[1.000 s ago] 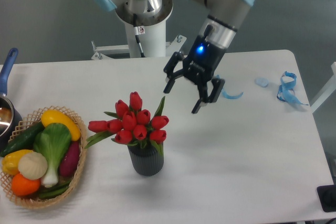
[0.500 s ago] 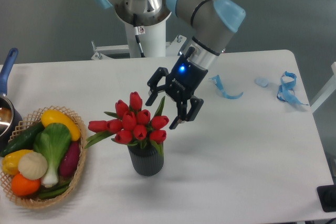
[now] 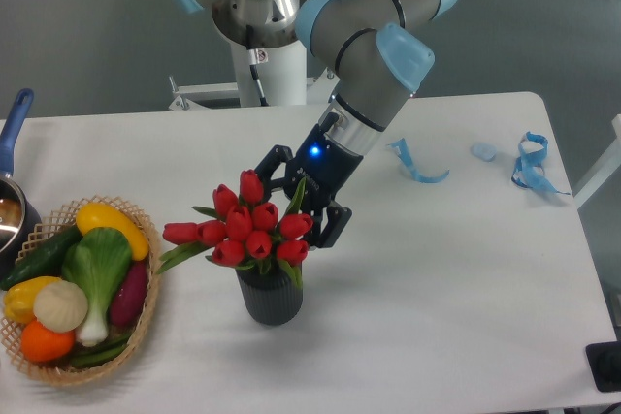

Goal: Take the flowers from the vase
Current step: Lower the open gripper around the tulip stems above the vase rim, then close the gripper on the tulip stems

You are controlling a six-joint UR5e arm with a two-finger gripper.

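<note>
The pincer [image 3: 294,203] hangs just behind the upper right of the flowers [image 3: 249,228], its two dark fingers spread wide, one showing at the left near the tallest bloom and the other [image 3: 331,225] at the right beside the outer red head. A green leaf rises between them. Whether either finger touches the blooms is hard to tell, since the red heads cover the tips; nothing appears to be clamped. A blue light glows on the wrist above the fingers, and the grey arm [image 3: 374,65] with light blue caps slopes up and back to its white base.

The flowers stand upright in the vase [image 3: 269,298], a dark ribbed pot set on the white surface [image 3: 446,317] near the middle front. One bloom leans out low to the left.

At the left edge sits a wicker basket [image 3: 136,336] holding a yellow pepper, a leafy green vegetable, a pale round bulb, an orange fruit, a purple piece and a cucumber. A pot with a blue handle [image 3: 14,123] is cut off beyond it. Blue ribbon scraps [image 3: 529,164] lie at the far right.
</note>
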